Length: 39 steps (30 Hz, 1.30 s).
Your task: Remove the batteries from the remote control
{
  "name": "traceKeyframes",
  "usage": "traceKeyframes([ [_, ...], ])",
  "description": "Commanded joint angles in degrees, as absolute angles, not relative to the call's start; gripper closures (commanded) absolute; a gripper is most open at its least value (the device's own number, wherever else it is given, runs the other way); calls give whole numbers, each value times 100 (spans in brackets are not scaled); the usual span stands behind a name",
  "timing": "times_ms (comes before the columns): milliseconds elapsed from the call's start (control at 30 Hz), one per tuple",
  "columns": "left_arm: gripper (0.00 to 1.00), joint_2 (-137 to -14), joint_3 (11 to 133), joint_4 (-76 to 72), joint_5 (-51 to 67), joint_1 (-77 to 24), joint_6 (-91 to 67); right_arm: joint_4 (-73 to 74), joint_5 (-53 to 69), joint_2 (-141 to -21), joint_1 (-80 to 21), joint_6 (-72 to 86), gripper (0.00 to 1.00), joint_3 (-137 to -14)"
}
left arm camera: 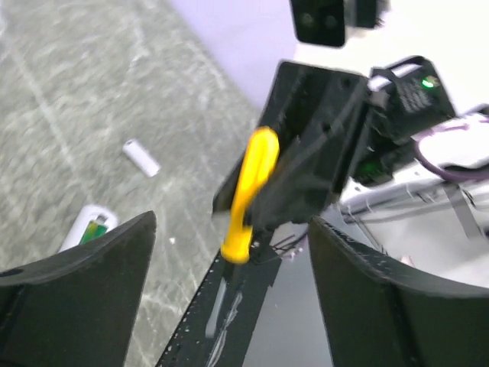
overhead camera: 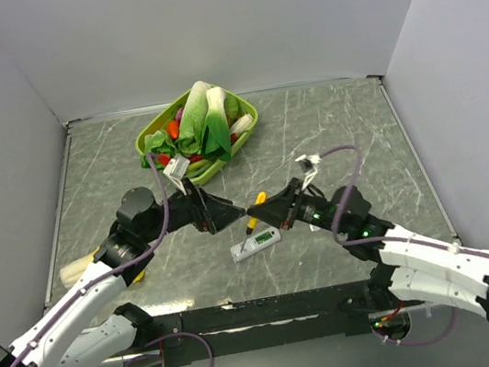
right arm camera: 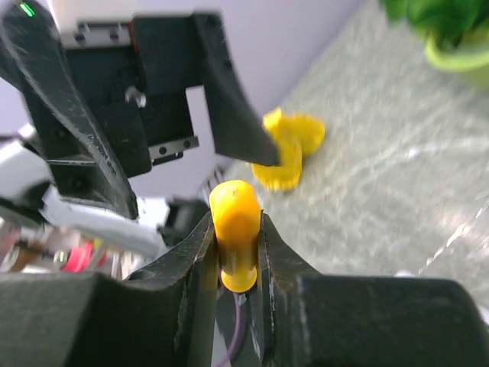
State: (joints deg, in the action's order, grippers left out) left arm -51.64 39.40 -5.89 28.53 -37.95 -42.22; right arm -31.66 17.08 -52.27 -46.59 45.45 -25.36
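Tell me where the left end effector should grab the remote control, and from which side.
Best pinch the remote control across its narrow width, from straight above, at an end clear of the recess showing a green battery. It lies flat on the table, a slim bar with both long edges free.

Colour rundown: my right gripper [right arm camera: 235, 229] and left gripper [left arm camera: 233, 260] are plain black, and the screwdriver [left arm camera: 252, 183] handle is bright yellow. The remote control [overhead camera: 255, 244] is white with a green patch. The bench [overhead camera: 328, 124] is dark grey marble with white veins, the basket [overhead camera: 249, 119] lime green, the cables [overhead camera: 341, 147] purple.
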Motion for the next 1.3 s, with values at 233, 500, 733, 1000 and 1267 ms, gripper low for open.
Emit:
traceKeyframes([
  [233,29,-5607,3664,-1837,4518,-4007,-4650,-4559,624,-4201,-4649,4772,100,-2180],
  [500,79,-5906,3691,-2101,4614,-4298,-4702,-4984,702,-4307,-4658,5036,100,-1960],
  [733,99,-5714,3946,-979,4369,-4289,-4307,-2949,1476,-3737,-4632,3013,54,-2556],
  [1000,99,-5423,4148,-72,4727,-4289,-3437,-171,1369,-3147,-4597,785,9,-3787],
  [1267,99,-5765,4447,1177,4676,-4280,-2295,2186,2713,-3936,-4588,-1123,4,-5456],
])
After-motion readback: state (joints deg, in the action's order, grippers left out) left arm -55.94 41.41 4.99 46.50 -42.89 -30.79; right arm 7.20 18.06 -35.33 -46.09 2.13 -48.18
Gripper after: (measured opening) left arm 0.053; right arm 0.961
